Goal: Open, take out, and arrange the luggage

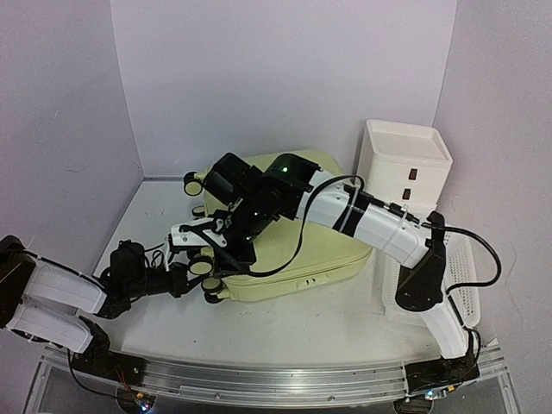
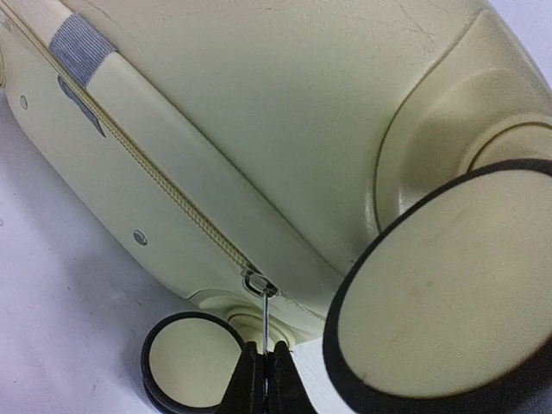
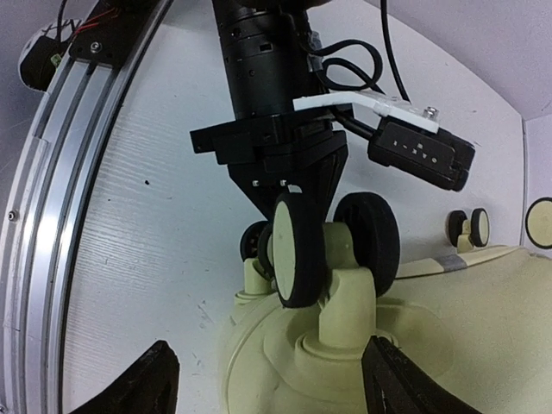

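Right, up close my left tool (image 2: 266, 373) is pinched shut on the thin zipper pull (image 2: 269, 306) at the wheel-end corner of the luggage (image 2: 259, 103). That is the best handhold, I'd judge, since the stiff, slick shell looks too broad to grip. My right tool (image 3: 276, 384) stands wide by a caster wheel (image 3: 293, 250), holding nothing. Only the left wrist view shows the pinch; only the overhead shows the case lying flat on the middle of the counter (image 1: 285, 332), white box (image 1: 405, 164) beyond.

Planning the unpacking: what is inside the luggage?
Nothing inside shows: the luggage lies closed, its shell covering the contents. The left pincer pinches the zipper pull at the seam.
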Controlling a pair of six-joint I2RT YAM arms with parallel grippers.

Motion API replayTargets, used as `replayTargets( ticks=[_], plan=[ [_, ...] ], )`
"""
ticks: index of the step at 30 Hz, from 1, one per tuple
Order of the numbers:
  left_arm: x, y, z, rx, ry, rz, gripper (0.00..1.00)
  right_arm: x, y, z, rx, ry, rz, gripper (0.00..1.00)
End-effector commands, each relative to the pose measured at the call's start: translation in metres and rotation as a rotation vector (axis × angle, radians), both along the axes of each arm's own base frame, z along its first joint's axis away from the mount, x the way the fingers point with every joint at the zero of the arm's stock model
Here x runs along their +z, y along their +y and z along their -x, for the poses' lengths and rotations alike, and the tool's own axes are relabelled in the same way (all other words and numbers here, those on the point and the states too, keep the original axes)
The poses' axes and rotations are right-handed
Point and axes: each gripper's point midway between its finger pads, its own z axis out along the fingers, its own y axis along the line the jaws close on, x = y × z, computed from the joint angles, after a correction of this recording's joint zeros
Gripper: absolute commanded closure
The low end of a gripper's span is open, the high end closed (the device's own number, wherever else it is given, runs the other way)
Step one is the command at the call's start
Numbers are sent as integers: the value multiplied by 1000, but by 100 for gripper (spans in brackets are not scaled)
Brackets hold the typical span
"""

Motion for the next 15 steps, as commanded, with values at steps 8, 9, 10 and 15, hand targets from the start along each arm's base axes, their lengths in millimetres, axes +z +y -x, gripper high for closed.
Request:
replayTargets(
  ticks=[8,9,10,15],
  plan=[
    [13,-13,26,-73,-97,22,100,-10,33,-11,56,-153,-38,11],
    [12,-13,27,-71,-100,19,100,-12,34,-14,44,-166,-34,6],
    [12,-13,28,-67,-104,18,100,-14,35,-16,37,-178,-30,2],
    [13,-10,30,-58,-117,19,100,-29,41,-25,16,-213,-4,2]
  ],
)
